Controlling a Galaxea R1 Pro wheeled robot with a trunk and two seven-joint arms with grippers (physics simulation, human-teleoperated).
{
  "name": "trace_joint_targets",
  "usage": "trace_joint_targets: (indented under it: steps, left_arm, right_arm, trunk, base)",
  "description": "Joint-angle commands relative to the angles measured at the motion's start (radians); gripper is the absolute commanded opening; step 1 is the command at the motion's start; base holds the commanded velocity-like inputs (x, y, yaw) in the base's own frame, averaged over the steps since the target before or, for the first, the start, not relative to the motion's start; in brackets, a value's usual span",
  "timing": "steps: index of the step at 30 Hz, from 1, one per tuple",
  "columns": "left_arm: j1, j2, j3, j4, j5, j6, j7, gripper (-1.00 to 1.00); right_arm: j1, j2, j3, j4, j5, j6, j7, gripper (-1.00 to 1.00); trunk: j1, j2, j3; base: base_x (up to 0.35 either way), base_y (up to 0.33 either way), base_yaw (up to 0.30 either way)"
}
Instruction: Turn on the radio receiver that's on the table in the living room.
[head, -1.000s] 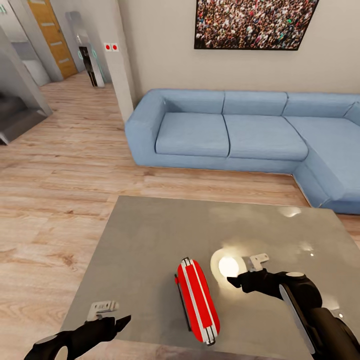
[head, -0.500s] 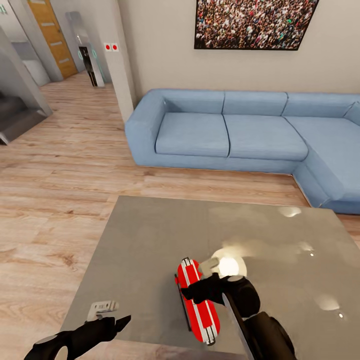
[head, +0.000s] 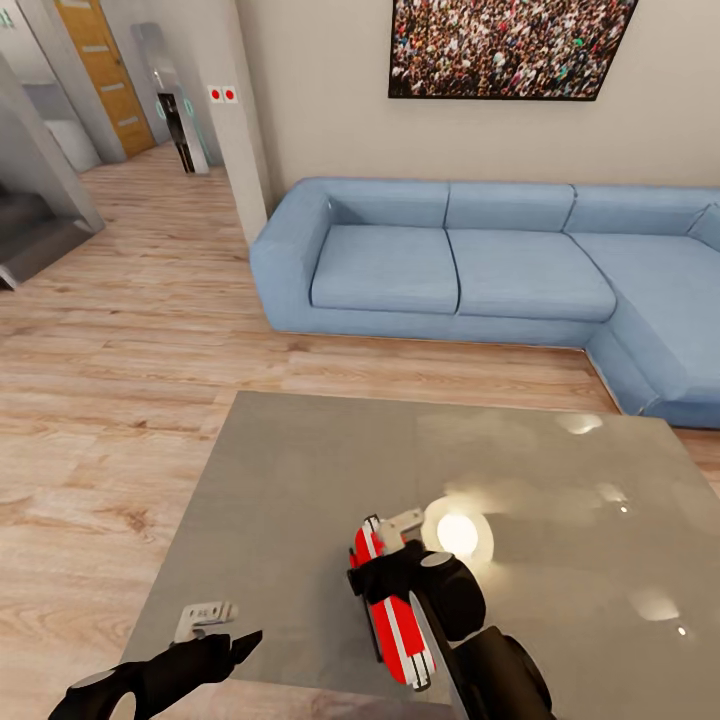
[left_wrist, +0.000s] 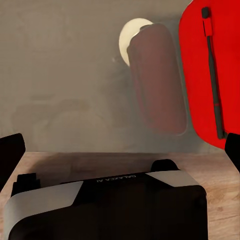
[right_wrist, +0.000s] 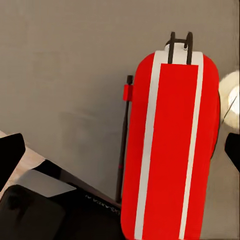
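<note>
The radio receiver (head: 395, 600) lay at the near edge of the table (head: 300, 480), under the right gripper (head: 385, 545).
The left gripper (head: 215, 625), its fingers wide apart, hovered at the table's near-left corner; its wrist housing bore mirrored lettering, apparently "GALAXEA". The receiver was a slim bright-red box with rounded ends, two white-silver stripes running lengthwise and a thin dark rod antenna along its left side. The right gripper's fingers stood wide above its far end; contact could not be told. Beyond stood a light-blue sofa (head: 480, 265) and a framed crowd picture (head: 505, 45).
</note>
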Motion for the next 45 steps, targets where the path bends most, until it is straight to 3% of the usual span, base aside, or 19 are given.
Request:
trace_joint_targets:
  steps: [1,7,20,45]
  left_arm:
    - [0.0,0.0,0.0,0.0,0.0,0.0,0.0,1.0]
    - [0.0,0.0,0.0,0.0,0.0,0.0,0.0,1.0]
    - [0.0,0.0,0.0,0.0,0.0,0.0,0.001,1.0]
    - [0.0,0.0,0.0,0.0,0.0,0.0,0.001,1.0]
  right_arm:
    - [0.0,0.0,0.0,0.001,-0.001,0.0,-0.017,1.0]
    - [0.0,0.0,-0.007,0.003,-0.004,0.0,-0.089,1.0]
    - [0.0,0.0,-0.014,0.06,-0.012,0.0,-0.158,1.0]
    - [0.0,0.0,-0.023,0.169,-0.009,-0.028,-0.168,1.0]
  trunk:
    - [0.0,0.0,0.0]
    - [0.0,0.0,0.0]
    - [0.0,0.0,0.0]
    - [0.0,0.0,0.0]
  base:
    - [0.0,0.0,0.0]
    - [0.0,0.0,0.0]
    - [0.0,0.0,0.0]
    - [0.0,0.0,0.0]
